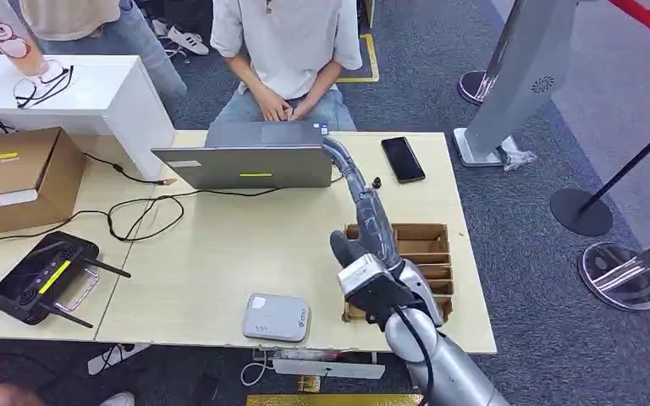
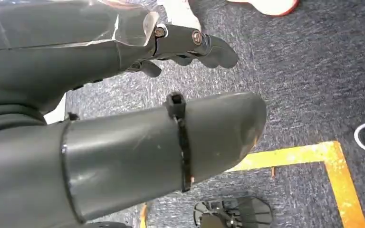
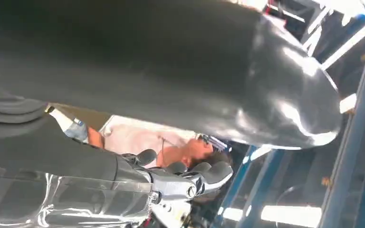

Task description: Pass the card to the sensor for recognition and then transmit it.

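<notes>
The robot's right hand (image 1: 371,247) is held raised over the brown cardboard tray with slotted dividers (image 1: 430,230) at the near right edge of the pale wooden table (image 1: 212,254). Its dark fingers (image 1: 374,216) are pointed away from the body, toward the grey laptop (image 1: 245,161) and the seated person in a white shirt (image 1: 288,42).

In the right wrist view the fingers (image 3: 210,173) and the thick grey thumb (image 3: 247,90) are seen spread apart, with nothing between them, so the hand is judged empty and unclenched. No card can be made out in any view; it is presumed to be already with the seated person, in their hands.

The step in hand is judged to be the drawing back of the open hand from the person, the card having been handed over. It would be done best if the fingers were kept open and clear of the laptop, and the dividers were left undisturbed. The pale grey rounded sensor pad (image 1: 277,317) lies just beside the tray near the table's front edge.

The left hand (image 2: 123,118) is hung over grey carpet with yellow floor tape, fingers loose and nothing held.
</notes>
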